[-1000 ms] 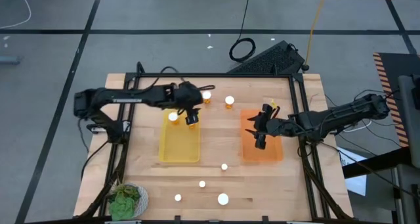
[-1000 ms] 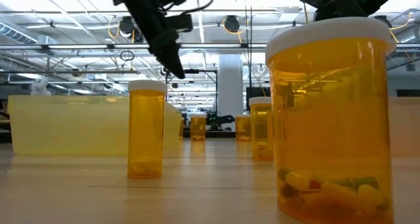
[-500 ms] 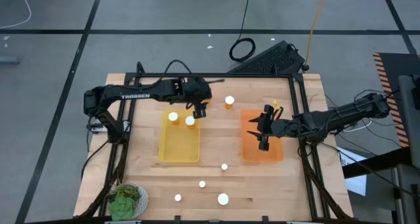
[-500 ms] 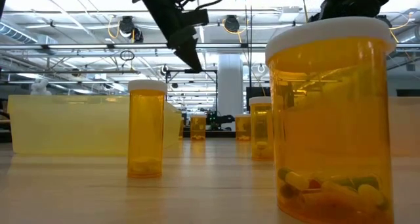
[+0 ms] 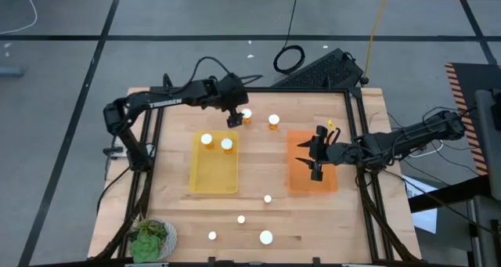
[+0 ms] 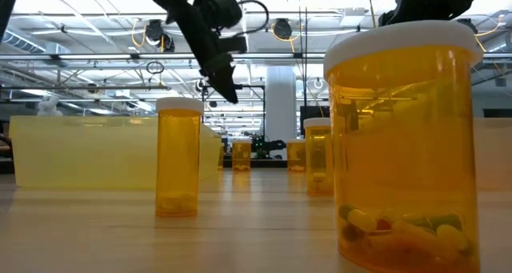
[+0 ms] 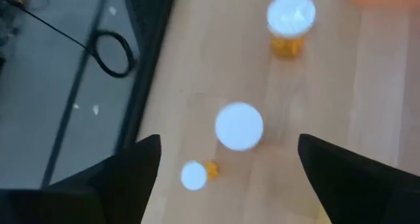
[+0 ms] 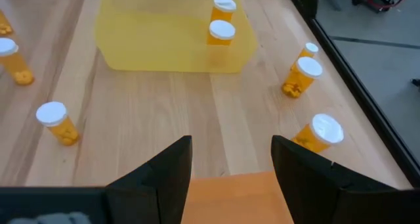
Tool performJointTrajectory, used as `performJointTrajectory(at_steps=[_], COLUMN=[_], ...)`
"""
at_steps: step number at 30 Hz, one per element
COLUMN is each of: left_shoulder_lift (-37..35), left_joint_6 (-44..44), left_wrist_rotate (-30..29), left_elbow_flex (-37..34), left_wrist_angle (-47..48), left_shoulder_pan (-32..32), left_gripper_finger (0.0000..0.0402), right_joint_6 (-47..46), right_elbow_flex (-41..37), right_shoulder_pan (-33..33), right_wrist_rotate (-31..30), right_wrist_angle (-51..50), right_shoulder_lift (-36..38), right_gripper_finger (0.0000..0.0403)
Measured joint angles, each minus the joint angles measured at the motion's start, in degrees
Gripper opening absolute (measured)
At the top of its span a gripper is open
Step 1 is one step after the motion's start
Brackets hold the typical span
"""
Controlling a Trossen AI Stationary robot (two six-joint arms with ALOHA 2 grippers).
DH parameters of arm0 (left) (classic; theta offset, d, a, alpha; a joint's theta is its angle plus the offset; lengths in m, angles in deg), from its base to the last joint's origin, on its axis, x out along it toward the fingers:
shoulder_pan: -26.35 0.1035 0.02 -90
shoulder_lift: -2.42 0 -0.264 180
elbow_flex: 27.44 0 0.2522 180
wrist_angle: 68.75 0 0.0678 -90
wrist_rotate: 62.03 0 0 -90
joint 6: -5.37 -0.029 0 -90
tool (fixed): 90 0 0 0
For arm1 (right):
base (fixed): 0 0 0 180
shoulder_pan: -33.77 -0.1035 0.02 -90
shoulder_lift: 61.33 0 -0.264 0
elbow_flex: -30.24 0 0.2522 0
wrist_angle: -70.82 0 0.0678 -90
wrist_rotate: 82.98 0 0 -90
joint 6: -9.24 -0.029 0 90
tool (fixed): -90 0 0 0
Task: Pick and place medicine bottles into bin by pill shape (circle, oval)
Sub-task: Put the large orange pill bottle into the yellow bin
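Observation:
My left gripper (image 5: 233, 119) hangs open near the table's far edge, just beyond the yellow bin (image 5: 214, 167). In its wrist view a wide-capped bottle (image 7: 239, 125) and a small one (image 7: 194, 175) stand on the wood below, between its fingers. Two medicine bottles (image 5: 207, 140) (image 5: 226, 145) stand upright in the yellow bin's far end. My right gripper (image 5: 317, 162) is open and holds nothing over the orange bin (image 5: 311, 173). Another bottle (image 5: 273, 121) stands between the bins at the far side.
Several loose bottles stand on the wood near the front edge (image 5: 267, 198) (image 5: 241, 218) (image 5: 212, 236) (image 5: 266, 237); one (image 6: 404, 145) is close to the low camera. A green leafy thing on a white plate (image 5: 153, 238) sits at the front left corner.
My left gripper has let go of a bottle, which now stands in the yellow bin's far end beside the first one. The gripper has then moved toward the table's far edge, beyond the bin.

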Motion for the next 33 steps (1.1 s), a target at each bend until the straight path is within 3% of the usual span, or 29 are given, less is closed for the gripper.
performJointTrajectory(at_steps=[14,33], left_shoulder_lift=[14.21,18.55], left_joint_6=[-3.2,-1.78], left_wrist_rotate=[3.61,3.23], left_elbow_flex=[10.15,11.16], left_wrist_angle=[4.99,6.24], left_shoulder_pan=[0.29,1.49], left_gripper_finger=[0.0356,0.0356], right_joint_6=[1.07,1.09], right_elbow_flex=[-0.02,-0.02], right_shoulder_pan=[0.11,0.11], right_wrist_rotate=[-0.04,-0.01], right_wrist_angle=[-0.37,-0.83], right_shoulder_lift=[0.0,0.0], right_gripper_finger=[0.0203,0.0203])
